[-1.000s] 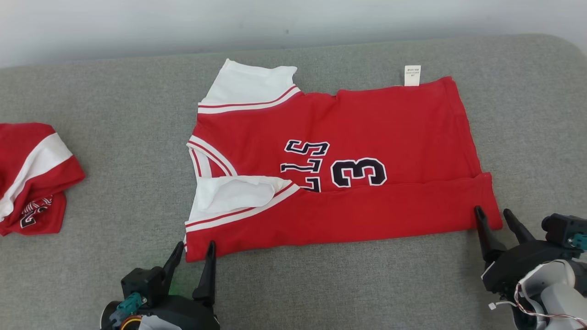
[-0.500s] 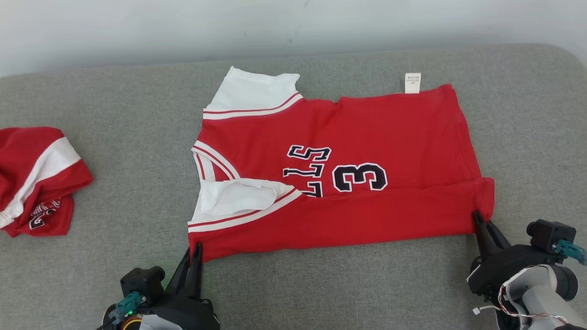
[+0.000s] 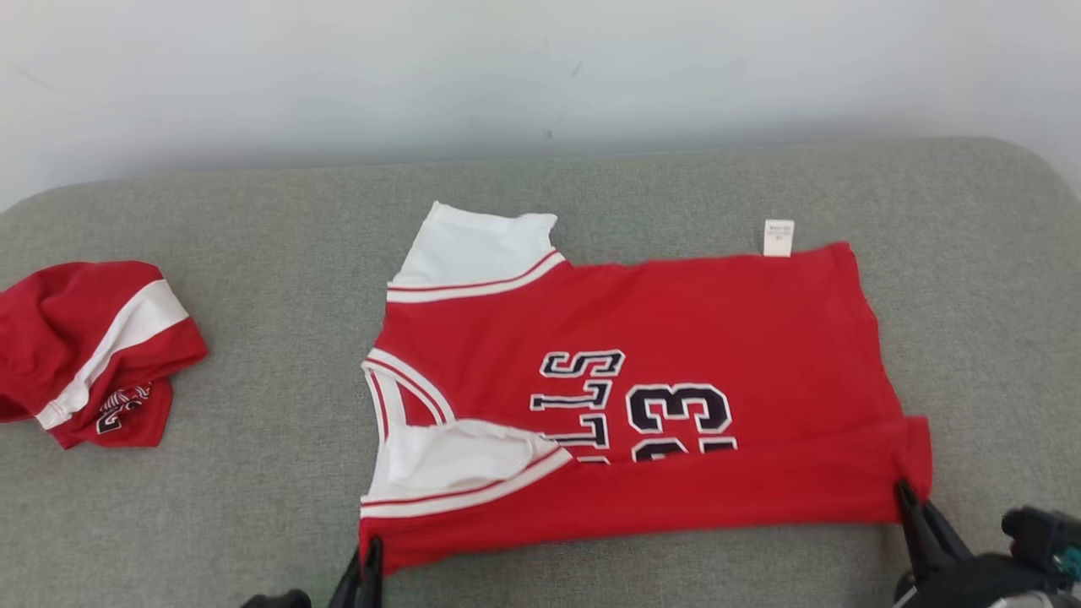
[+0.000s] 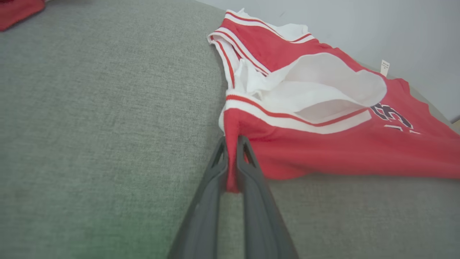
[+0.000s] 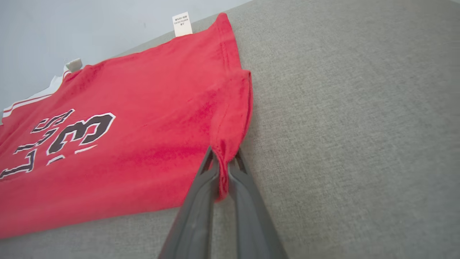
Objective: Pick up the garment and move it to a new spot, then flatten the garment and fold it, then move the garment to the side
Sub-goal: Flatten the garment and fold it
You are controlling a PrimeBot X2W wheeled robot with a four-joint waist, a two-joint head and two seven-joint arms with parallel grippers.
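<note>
Cushion (image 3: 211, 507), jersey (image 3: 676, 312) (formerly loose) between claws (image 3: 367, 553) (image 3: 906, 494)

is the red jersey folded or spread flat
Partly folded: the red jersey has its near edge turned onto the front, over part of the number. Left gripper and right gripper pinch that fold's corners.

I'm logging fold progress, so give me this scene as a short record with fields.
surface: grey cushion
garment: red jersey, spread flat, printed side up
fold state: near long edge folded over the front, covering part of the number
left end effector: shut on the jersey's near corner at the sleeve end
right end effector: shut on the near corner at the hem end
other items: crumpled red garment at the far left, apart from the jersey; white tag at the far edge
</note>
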